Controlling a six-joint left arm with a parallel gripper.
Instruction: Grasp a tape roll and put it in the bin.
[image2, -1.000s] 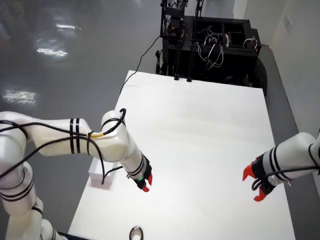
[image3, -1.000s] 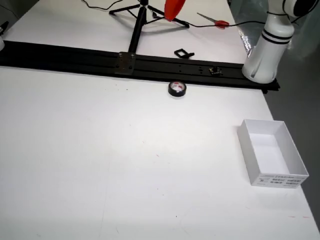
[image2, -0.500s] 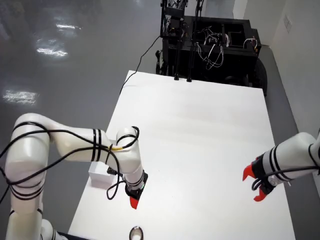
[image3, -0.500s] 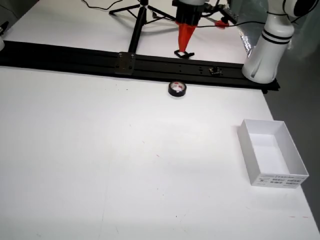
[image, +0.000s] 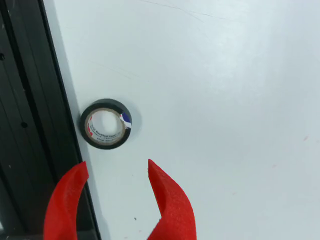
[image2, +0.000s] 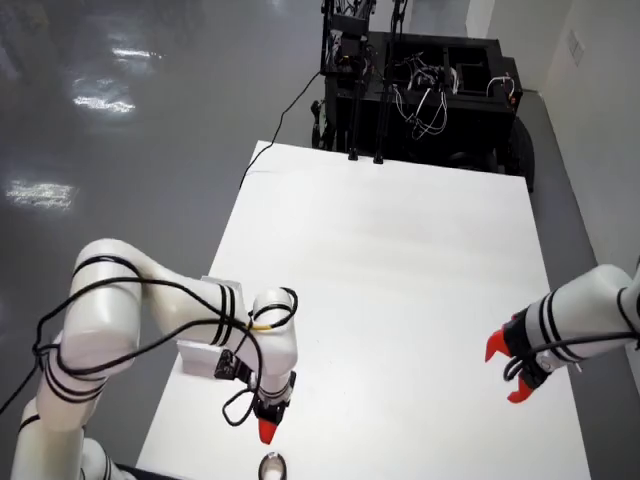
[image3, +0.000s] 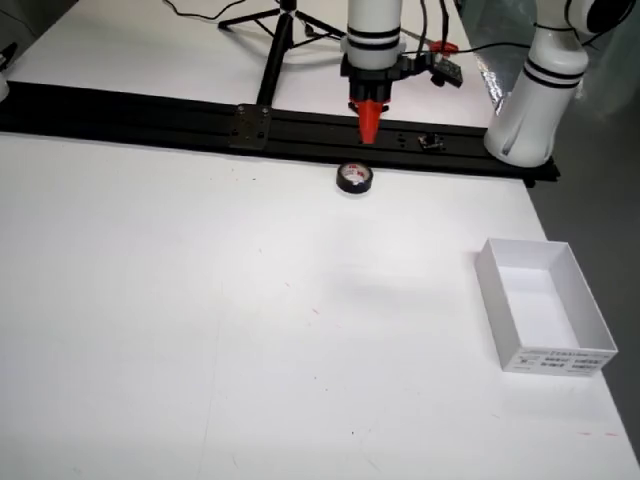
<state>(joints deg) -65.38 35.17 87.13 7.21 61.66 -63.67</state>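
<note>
- A small black roll of electrical tape with a pale inner core (image: 105, 124) lies flat on the white tabletop (image: 225, 100), just beside a black metal rail (image: 30, 125).
- The red-fingered gripper (image: 118, 171) of the white working arm hangs above the roll, a little off to one side, its jaws spread wide and holding nothing.
- The roll's hole faces straight up. Being round, it has no long axis.
- To grasp well, I judge the gripper should centre over the roll, then descend so the fingers straddle it, keeping the rail-side finger clear of the rail.
- The open white cardboard bin (image3: 545, 317) sits at a side edge of the tabletop, well apart from the roll.
</note>
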